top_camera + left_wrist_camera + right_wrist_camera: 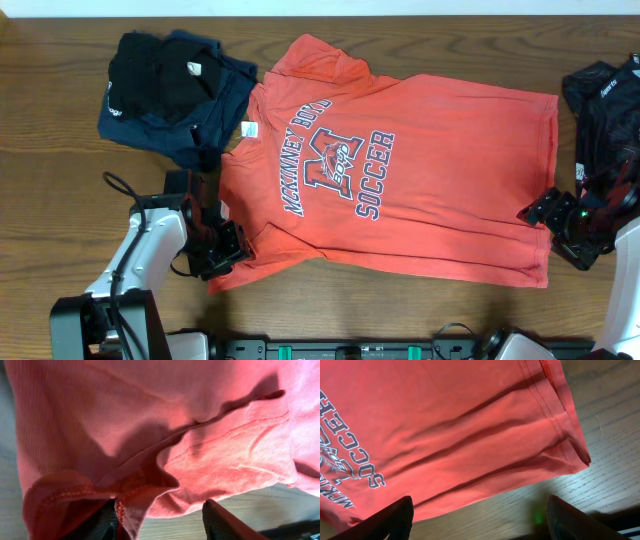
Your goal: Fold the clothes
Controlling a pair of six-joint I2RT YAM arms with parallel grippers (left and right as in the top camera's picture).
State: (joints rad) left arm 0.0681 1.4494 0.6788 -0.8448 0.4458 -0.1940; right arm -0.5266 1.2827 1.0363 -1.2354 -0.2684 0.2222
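Overhead: T-shirt point(430, 200) lies lengthwise left-right, collar point(240, 150) pointing left.

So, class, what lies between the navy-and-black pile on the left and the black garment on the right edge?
The orange-red T-shirt lies spread flat between them, lettering up, as the overhead view shows.

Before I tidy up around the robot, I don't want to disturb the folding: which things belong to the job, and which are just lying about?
Job in hand:
- orange T-shirt
- navy and black pile
- black garment at the right edge
- left gripper and right gripper, both open

Just there:
- black cable loop by the left arm
- wooden table
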